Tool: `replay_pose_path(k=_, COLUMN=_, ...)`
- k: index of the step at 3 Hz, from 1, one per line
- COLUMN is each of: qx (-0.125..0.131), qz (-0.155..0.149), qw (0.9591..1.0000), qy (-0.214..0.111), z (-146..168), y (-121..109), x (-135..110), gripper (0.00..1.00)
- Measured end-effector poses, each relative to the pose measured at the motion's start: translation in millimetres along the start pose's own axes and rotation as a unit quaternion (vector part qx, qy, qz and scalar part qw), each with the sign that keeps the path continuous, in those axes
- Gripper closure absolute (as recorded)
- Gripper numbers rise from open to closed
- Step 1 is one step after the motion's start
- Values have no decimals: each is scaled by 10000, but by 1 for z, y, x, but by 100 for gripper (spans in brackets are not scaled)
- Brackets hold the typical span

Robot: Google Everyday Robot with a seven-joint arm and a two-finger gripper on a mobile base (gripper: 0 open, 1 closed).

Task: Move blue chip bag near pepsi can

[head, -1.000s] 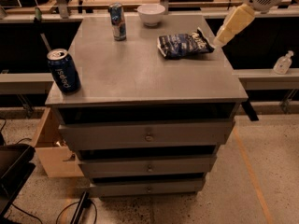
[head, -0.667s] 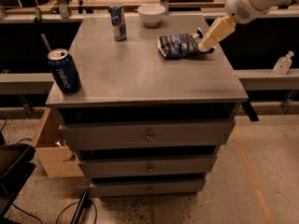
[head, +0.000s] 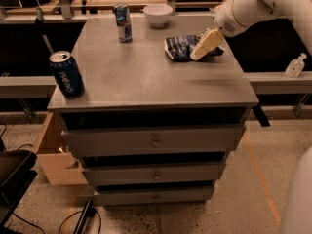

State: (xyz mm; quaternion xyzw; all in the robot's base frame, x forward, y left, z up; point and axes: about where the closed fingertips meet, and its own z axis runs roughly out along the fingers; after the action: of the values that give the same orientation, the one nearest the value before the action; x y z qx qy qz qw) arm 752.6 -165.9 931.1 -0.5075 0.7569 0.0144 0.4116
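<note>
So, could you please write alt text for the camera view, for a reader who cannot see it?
The robot's gripper is right at the blue chip bag at the back right of a grey cabinet top. The pepsi can stands at the front left corner; a slimmer can and a white bowl stand along the back edge.

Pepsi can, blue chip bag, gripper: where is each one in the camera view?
pepsi can [head: 67, 75], camera view, on its lettered side.
blue chip bag [head: 178, 48], camera view, on its left half.
gripper [head: 200, 52], camera view, on its tip, at the bag's right side.
</note>
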Motion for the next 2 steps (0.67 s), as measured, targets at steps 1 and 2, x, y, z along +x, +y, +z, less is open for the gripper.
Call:
replay_pose_path(k=1, qx=-158, qz=175, qw=9997, qy=10, z=40, y=-2, x=8, gripper=0)
replay_pose_path(k=2, qx=-287, qz=331, qw=9990, qy=21, z=72, y=-3, x=15, gripper=0)
